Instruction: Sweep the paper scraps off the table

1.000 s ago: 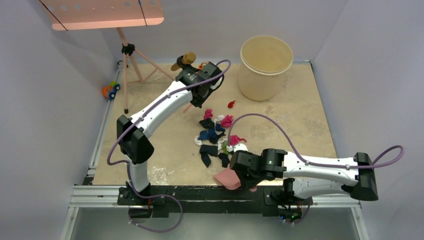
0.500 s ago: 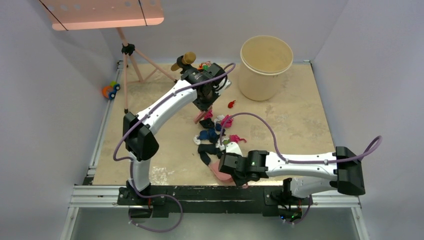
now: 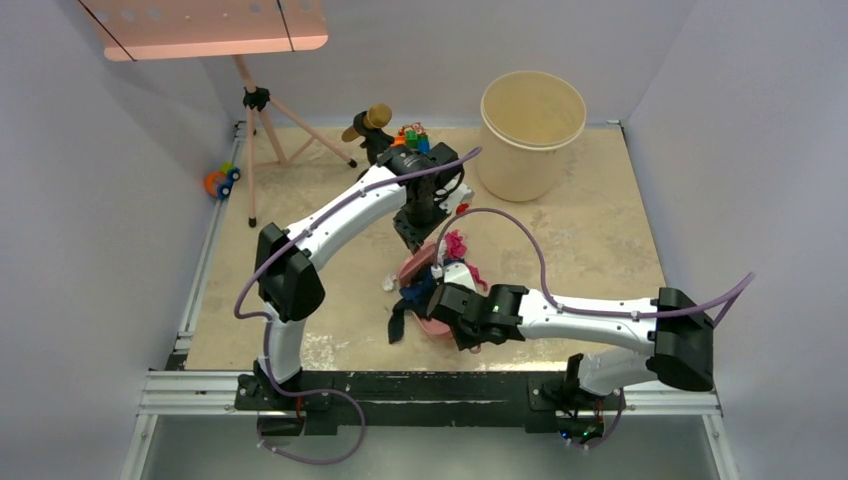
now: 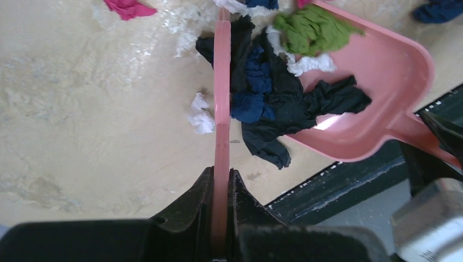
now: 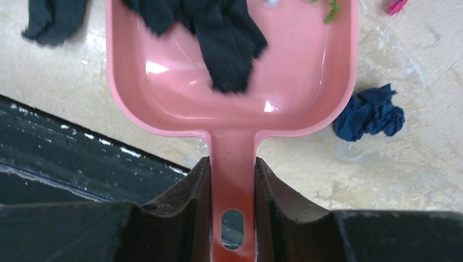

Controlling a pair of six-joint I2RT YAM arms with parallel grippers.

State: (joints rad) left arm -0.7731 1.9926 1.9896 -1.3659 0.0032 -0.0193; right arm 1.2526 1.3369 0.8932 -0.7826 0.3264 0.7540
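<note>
Beige, scuffed table (image 3: 600,230) boxed in by pale walls, a bucket (image 3: 533,120) standing at the far side, a tripod (image 3: 255,100) at the far left corner, toy blocks (image 3: 222,180) just off the left edge.

Toward the front middle, both arms reaching in and meeting over the paper scraps (image 4: 273,101). Left gripper (image 4: 221,180) with jaws pinched tight on a thin pink brush (image 4: 221,98): most likely a brush, though seen edge-on, with no bristles to make out. Held pointing away from the wrist camera, standing on edge among the litter. Navy and blue wads bunched against its right face, spilling toward the pan; one white wad (image 4: 201,106) on bare table just beside its left face; a pink wad (image 4: 128,6) farther off on that same side.

Right gripper (image 5: 233,166) clamped on the handle of the dustpan (image 5: 306,71), jaws held apart only by the handle between them. Pan close to the table's front edge, mouth turned toward the brush. Inside the pan: a navy strip (image 5: 226,38) draped over the floor, a green wad (image 4: 311,27) at the mouth. Outside it: a blue wad (image 5: 371,112) on the table near the pan's right rear corner, and a dark wad (image 5: 52,22) off its left side.
</note>
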